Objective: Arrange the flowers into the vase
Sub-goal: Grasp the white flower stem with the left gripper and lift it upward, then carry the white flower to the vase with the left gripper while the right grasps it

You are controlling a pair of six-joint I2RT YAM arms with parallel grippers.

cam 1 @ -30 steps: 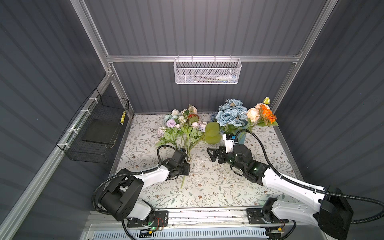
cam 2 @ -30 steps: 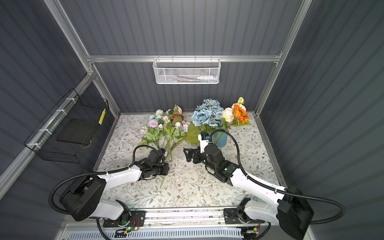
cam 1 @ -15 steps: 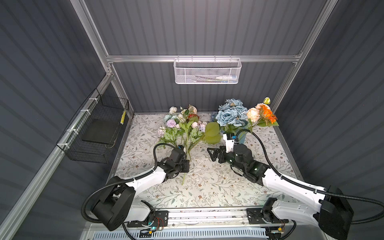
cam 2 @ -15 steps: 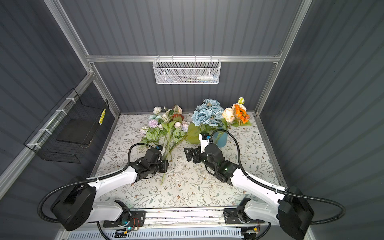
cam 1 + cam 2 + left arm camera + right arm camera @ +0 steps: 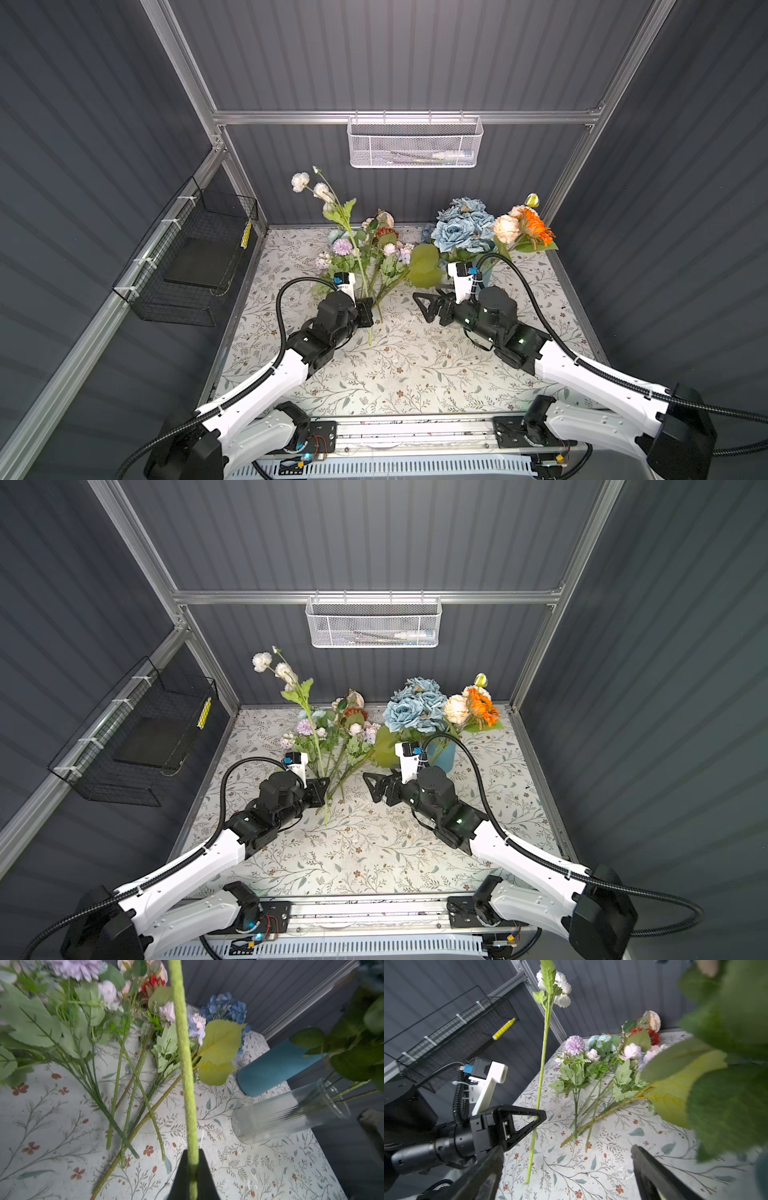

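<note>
Far left, a black wire basket [image 5: 183,270] hangs on the side wall. L gripper [image 5: 368,312] is clamped on the fuzzy green stem of a white-bloom spray [image 5: 182,1043]; the left wrist view shows both fingers pinching it w/ no gap, the stem running straight out of the jaws. In both top views the spray stands nearly upright, leaning a bit left toward its top, w/ its white heads high against the back wall, above the rest. Its lower end hangs below the jaws close to the floral tablecloth [image 5: 399,374]; touching or not, can't tell. Just right of it the loose flowers [image 5: 384,253] lie flat on the cloth in a fan, stems crossing near the gripper, lilac, pink, red & pale heads toward the back wall. A white mesh basket [image 5: 413,143] hangs on the back rail above the middle. R gripper [image 5: 427,306] hovers over the cloth w/ jaws spread wide & nothing btwn them, facing the held stem but apart from it. Behind it, back right, stand a blue vase [image 5: 443,755] & beside it a clear ribbed glass vase [image 5: 276,1115], w/ blue roses [image 5: 463,226] & peach/orange blooms [image 5: 528,226] above them. Thin stems enter the glass one; which blooms sit in which vase, can't tell.
</note>
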